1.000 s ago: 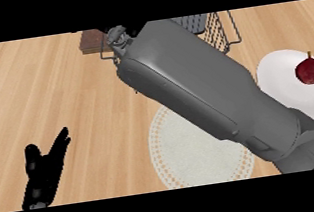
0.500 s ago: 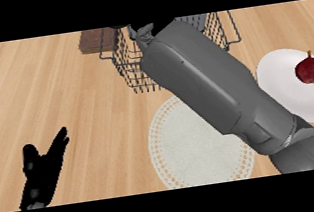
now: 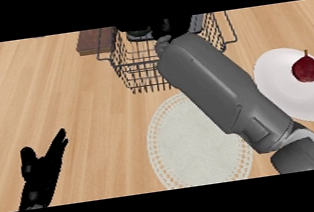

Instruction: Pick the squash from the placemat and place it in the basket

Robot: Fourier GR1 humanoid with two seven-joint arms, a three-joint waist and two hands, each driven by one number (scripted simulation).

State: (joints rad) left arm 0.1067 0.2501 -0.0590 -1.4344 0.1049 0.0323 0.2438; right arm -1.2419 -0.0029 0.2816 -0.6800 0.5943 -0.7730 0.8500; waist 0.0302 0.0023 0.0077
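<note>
Head view, looking steeply down on a light wooden counter [image 3: 53,92]: at the lower left the left hand [image 3: 41,172] rests open, its fingers straight and spread, pointing up and to the right, holding nothing. Further right, a brown block [image 3: 93,40] lies at the far edge, just beside the dark wire basket [image 3: 130,64]. Inside the basket only wire mesh and the wood beneath it show on the near side; its far part is covered by the right hand [image 3: 158,28], which sits over the basket's top edge. Whether its fingers are curled or straight cannot be told, and the squash cannot be made out anywhere; if it is in that hand or in the basket, it is hidden. The grey right forearm [image 3: 218,94] runs diagonally from the lower right up to the basket, crossing the round cream placemat [image 3: 188,149], which lies bare. At the right a white plate [image 3: 293,99] carries a dark red fruit [image 3: 306,68] with a stem. Compared with half a second ago, the right hand and forearm have swung right, uncovering more of the basket's left side; the left hand has stayed put.
</note>
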